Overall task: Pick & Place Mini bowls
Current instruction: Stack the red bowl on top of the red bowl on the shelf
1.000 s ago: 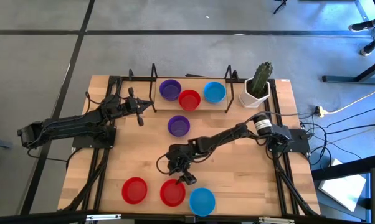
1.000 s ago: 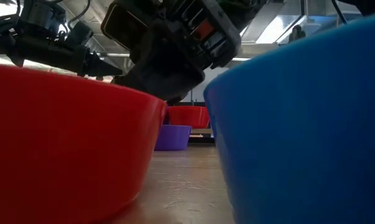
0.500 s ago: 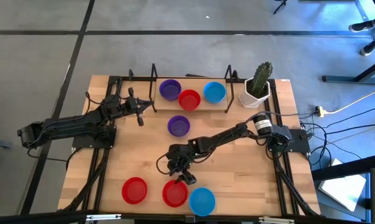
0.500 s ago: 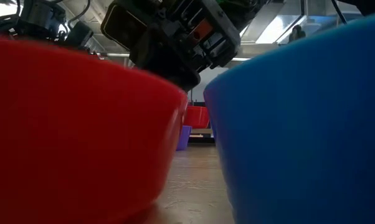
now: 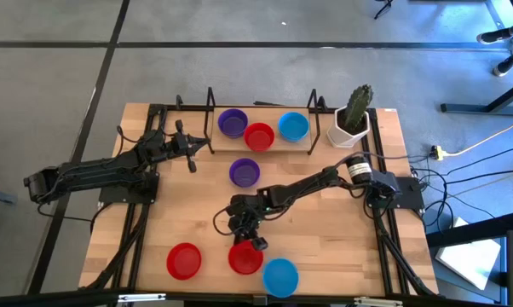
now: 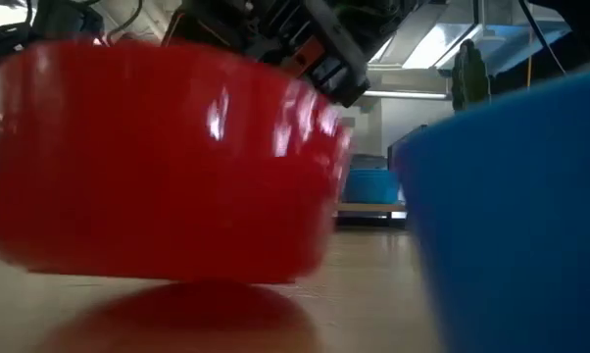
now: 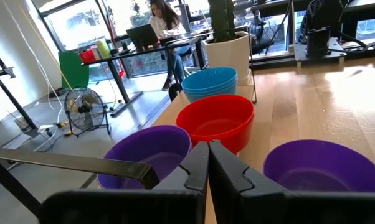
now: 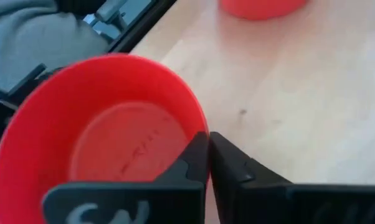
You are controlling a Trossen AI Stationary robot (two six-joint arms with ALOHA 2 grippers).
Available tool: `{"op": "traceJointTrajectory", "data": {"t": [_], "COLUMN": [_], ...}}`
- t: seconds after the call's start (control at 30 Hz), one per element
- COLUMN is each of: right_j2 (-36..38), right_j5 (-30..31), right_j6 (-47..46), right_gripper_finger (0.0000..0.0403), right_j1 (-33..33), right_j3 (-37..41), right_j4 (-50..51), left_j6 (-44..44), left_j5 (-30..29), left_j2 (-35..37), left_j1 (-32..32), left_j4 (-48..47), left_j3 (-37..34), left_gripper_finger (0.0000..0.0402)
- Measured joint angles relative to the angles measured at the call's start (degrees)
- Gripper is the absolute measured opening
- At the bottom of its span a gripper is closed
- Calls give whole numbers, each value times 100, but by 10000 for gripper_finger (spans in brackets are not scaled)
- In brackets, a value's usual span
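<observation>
Between the right gripper's (image 8: 207,163) closed fingers sits the rim of a red mini bowl (image 8: 106,130), pinched at its near edge; the low view shows that bowl (image 6: 168,167) tilted with a shadow under it, apparently just clear of the table (image 5: 325,230), which the high view cannot confirm. Just beside it stand a blue mini bowl (image 5: 279,276) and a second red bowl (image 5: 184,260). Judged step: pick made, lift beginning. The next move calls for a clean rise without knocking the blue neighbour, then carriage toward the far row of three bowls (image 5: 259,135). The left wrist view shows the left gripper (image 7: 208,165) closed on nothing, waiting just short of that row.
</observation>
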State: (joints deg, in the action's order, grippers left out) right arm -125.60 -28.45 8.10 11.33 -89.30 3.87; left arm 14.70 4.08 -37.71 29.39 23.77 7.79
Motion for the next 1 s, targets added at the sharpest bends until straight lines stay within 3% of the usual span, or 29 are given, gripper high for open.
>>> {"op": "traceJointTrajectory", "data": {"t": [0.13,0.37,0.63,1.0], "right_j2": [34,239,696,2005], "right_j5": [87,879,763,790], "right_j6": [25,428,599,673], "right_gripper_finger": [7,4,2,1], "right_j1": [-155,-425,-484,-847], "right_j3": [-102,-223,-221,-221], "right_j4": [201,716,983,2059], "left_j6": [-1,1,2,0], "left_j5": [1,0,-8,-7], "left_j2": [0,0,2,2], "left_j1": [0,-2,-1,-2], "left_j4": [-6,-76,-92,-122], "left_j3": [0,0,0,0], "left_gripper_finger": [8,5,6,8]}}
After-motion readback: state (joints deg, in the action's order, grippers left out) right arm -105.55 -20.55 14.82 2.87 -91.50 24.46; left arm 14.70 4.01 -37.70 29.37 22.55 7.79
